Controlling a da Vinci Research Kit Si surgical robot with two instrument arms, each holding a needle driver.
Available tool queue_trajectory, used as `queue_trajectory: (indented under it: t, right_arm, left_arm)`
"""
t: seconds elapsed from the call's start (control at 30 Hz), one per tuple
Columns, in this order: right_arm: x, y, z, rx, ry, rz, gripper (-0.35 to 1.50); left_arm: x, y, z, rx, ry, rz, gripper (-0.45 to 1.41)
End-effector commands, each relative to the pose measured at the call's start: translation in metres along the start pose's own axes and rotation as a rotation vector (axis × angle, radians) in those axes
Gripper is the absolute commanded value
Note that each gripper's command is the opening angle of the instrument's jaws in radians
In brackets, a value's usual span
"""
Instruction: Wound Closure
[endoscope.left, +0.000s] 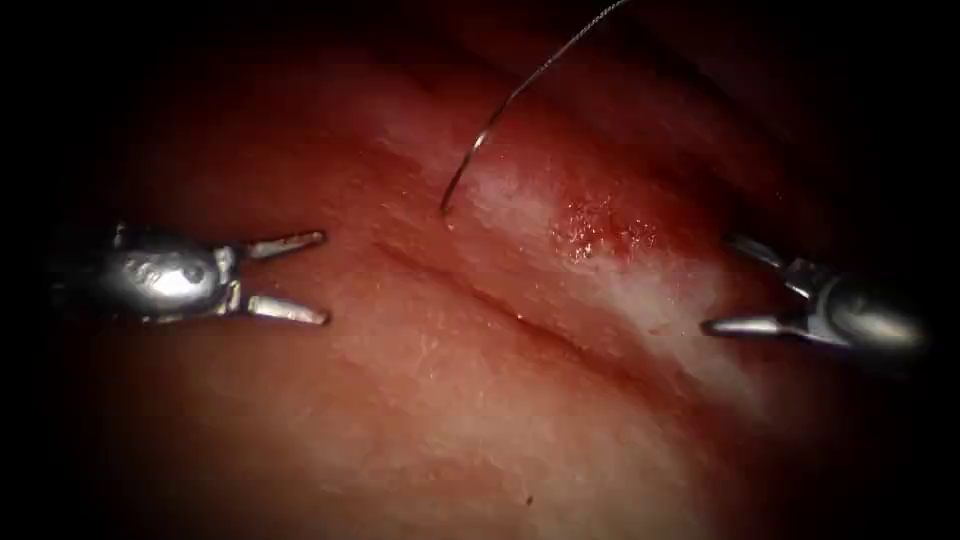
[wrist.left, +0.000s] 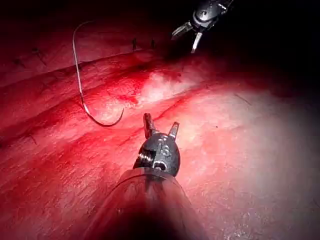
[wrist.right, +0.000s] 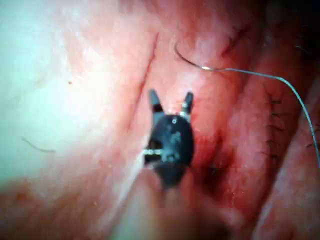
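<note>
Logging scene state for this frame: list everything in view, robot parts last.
tissue: one, pink-red, under both tools.
cut: one, dark line, running diagonally between the two tools.
needle: one, curved, silvery, lying on the tissue, held by neither tool; whether its tip is in the tissue I cannot tell.
thread: one, thin grey, running from the needle up and away from the cut.
red fluid: one glistening patch, on the tissue right of the cut.
old stitches: a row of short dark marks, on a fold of tissue away from the cut.
left tool: one, silvery, left of the cut, jaws open, holds nothing.
right tool: one, silvery, right of the cut, jaws open, holds nothing.
</note>
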Motion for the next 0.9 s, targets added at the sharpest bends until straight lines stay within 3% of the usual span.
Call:
queue_trajectory:
  t: [0.03, 0.47, 0.63, 0.9]
  right_arm:
    - [-0.0002, -0.0003, 0.0008, 0.002, 0.002, 0.000, 0.75]
    - [-0.0003, -0.0008, 0.0011, -0.001, 0.002, -0.007, 0.85]
    - [-0.0001, -0.0014, 0.0005, 0.004, 0.003, -0.007, 0.85]
    - [-0.0005, -0.0019, 0.0003, 0.004, 0.004, -0.011, 0.87]
  left_arm:
    - [-0.0003, 0.0003, 0.0006, -0.001, 0.000, 0.000, 0.60]
    - [0.0000, 0.0004, 0.0017, 0.001, 0.002, -0.003, 0.67]
    - [0.0007, 0.0001, 0.0046, 0.020, -0.022, -0.010, 0.83]
    - [0.0010, -0.0025, 0.0082, 0.032, -0.058, -0.018, 0.82]
